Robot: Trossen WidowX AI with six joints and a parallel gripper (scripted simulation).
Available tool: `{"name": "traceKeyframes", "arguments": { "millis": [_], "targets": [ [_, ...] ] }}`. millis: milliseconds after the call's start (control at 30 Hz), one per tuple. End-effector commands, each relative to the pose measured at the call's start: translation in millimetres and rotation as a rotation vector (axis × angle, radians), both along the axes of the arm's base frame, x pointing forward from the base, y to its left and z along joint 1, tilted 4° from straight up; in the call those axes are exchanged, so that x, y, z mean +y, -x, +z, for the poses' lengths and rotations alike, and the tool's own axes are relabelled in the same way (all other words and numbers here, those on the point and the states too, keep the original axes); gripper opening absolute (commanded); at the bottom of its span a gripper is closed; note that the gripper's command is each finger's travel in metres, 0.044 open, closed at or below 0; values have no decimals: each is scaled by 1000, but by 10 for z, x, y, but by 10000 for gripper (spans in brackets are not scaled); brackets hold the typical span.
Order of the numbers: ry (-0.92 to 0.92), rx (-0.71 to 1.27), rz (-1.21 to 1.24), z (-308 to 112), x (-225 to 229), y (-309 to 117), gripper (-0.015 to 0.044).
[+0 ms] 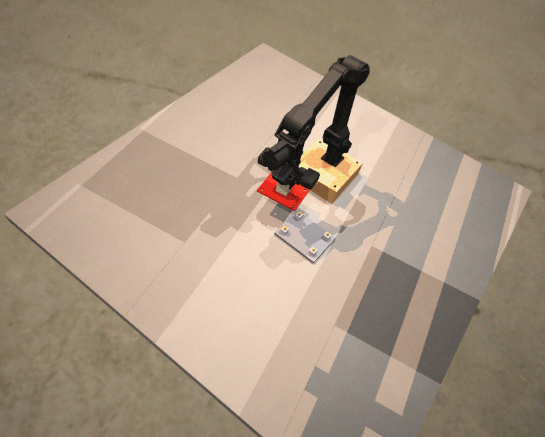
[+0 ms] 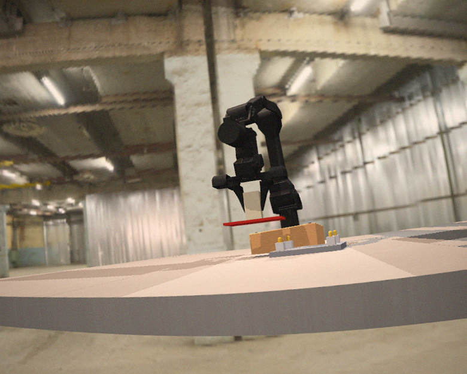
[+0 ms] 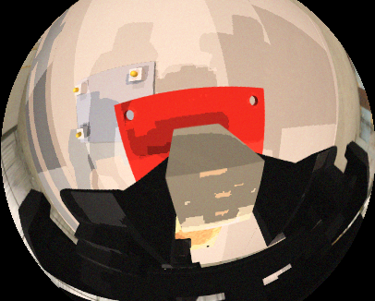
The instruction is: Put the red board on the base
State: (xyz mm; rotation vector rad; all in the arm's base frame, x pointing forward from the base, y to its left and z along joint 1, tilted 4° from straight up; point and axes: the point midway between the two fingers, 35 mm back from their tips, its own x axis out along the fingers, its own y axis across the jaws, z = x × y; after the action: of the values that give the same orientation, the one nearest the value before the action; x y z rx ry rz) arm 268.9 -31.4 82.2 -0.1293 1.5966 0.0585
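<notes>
The red board (image 1: pixel 269 193) is beside the grey base (image 1: pixel 305 245), not on it.

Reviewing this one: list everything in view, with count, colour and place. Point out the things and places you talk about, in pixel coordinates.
flat square board with corner holes (image 1: pixel 272 196) (image 2: pixel 237 223) (image 3: pixel 194 102): one, red, raised above the table, off the base
square block handle (image 1: pixel 282 188) (image 2: pixel 253 201) (image 3: pixel 213 194): one, grey-beige, on top of the board, between the fingers
flat base plate (image 1: pixel 303 238) (image 2: pixel 309 250) (image 3: pixel 102 99): one, grey, on the table
short square posts: four, whitish, near the base plate's corners
small pins: four, gold, one atop each post
table (image 1: pixel 218 309) (image 2: pixel 214 275): one, pale beige top with grey and brown patches, under everything
wooden block (image 1: pixel 330 193) (image 2: pixel 287 237): one, yellow-tan, on the table, under the arm's foot
robot arm: one, black, standing on the wooden block
gripper (image 1: pixel 282 182) (image 2: pixel 253 205) (image 3: pixel 213 185): one, black, closed on the handle
</notes>
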Motion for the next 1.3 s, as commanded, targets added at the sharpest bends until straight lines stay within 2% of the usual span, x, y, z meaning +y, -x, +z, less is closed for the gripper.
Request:
{"name": "traceKeyframes", "arguments": {
  "millis": [0, 1267],
  "targets": [
    [-2, -1, -7, -15, 94, -56, 0],
    [2, -3, -112, -59, 930, -396, 0]
  ]
}}
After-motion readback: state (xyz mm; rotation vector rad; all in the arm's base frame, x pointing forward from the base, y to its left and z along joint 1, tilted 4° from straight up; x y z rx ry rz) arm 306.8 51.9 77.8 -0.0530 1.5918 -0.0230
